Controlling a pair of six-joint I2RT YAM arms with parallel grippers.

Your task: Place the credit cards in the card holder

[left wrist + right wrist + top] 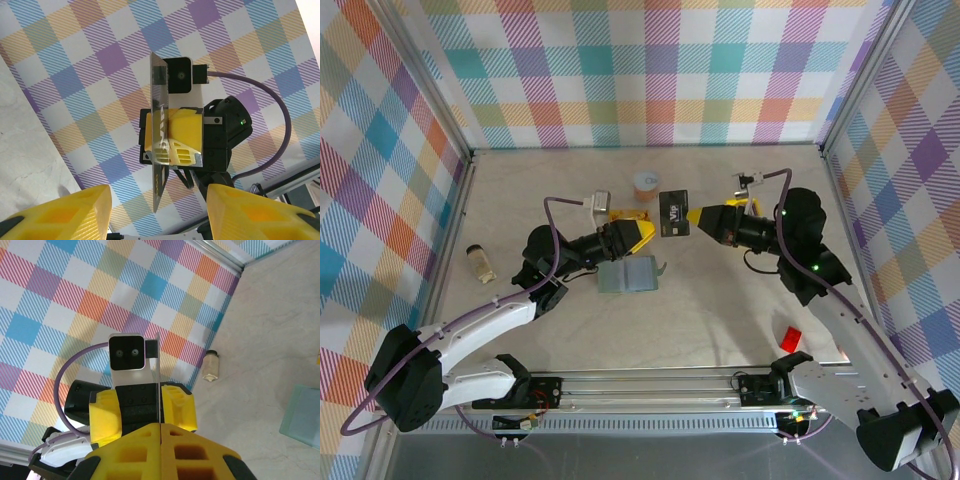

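The left end effector (648,234) is hovering w/ its fingers (65,215) spread wide, nothing btwn them, aiming right toward the card. Just below it in the top view, i.e. nearer the arm bases, the card holder (627,274) is lying flat on the tabletop (720,310). Its long axis is running approx. left-right w/ a slight tilt; can't tell if it's folded open or shut.

Right of that, a dark credit card (674,214) is hanging in the air btwn the two end effectors, clear of the tabletop, up and right of the holder. It's held roughly flat. The left wrist cam is catching it as a thin line, so its plane is pointing straight at the left fingers. Its long axis is running across the line joining the two end effectors, not along it.

The right end effector (692,217) is pinching it, fingers pressed together on the card's right edge, w/ the rest sticking out leftward.

My read: the holder is sitting nearer the left arm, so the card prob. needs to be travelling down and left, edge first. No slot opening is showing.
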